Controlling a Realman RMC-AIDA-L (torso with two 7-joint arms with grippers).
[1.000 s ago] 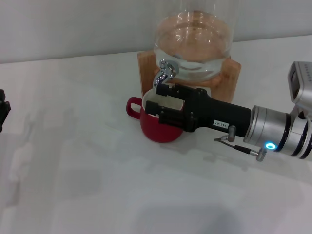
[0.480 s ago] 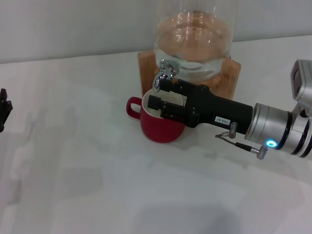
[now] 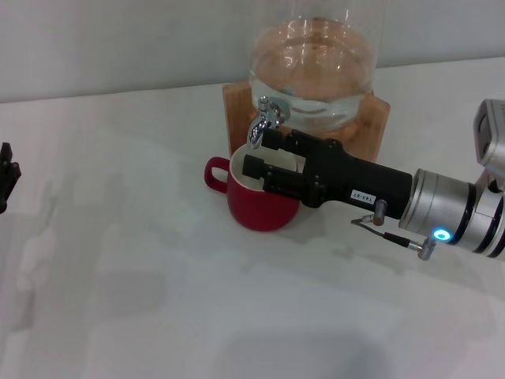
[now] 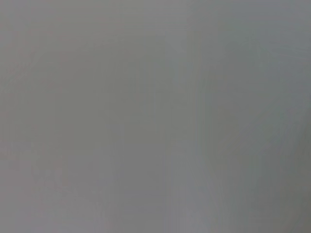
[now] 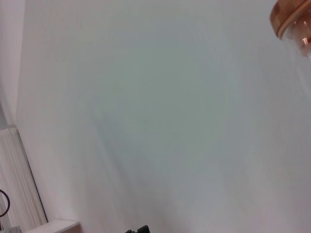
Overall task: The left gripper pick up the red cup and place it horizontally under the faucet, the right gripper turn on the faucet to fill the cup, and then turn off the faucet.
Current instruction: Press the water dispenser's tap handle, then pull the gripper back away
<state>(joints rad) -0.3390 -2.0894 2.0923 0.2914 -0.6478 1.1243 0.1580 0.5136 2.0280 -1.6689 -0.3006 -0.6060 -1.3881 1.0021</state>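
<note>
The red cup [image 3: 259,212] stands upright on the white table, its loop handle pointing left, directly below the faucet [image 3: 267,117]. The chrome spout curves down over the cup's cream inside. My right gripper [image 3: 254,151] reaches in from the right above the cup's mouth. It is open, with one finger just right of the spout tip and the other lower over the rim, and nothing is between them. My left gripper [image 3: 6,180] is parked at the far left edge, only a black sliver of it in view. The left wrist view shows nothing but plain grey.
The glass jar [image 3: 316,63] holding water sits on a wooden stand [image 3: 377,118] behind the cup. The white table [image 3: 158,300] spreads in front and to the left. A copper-tinted jar edge [image 5: 291,19] shows in a corner of the right wrist view.
My right gripper has shifted slightly to the right, still close to the faucet spout. The cup and the left arm have not moved.
</note>
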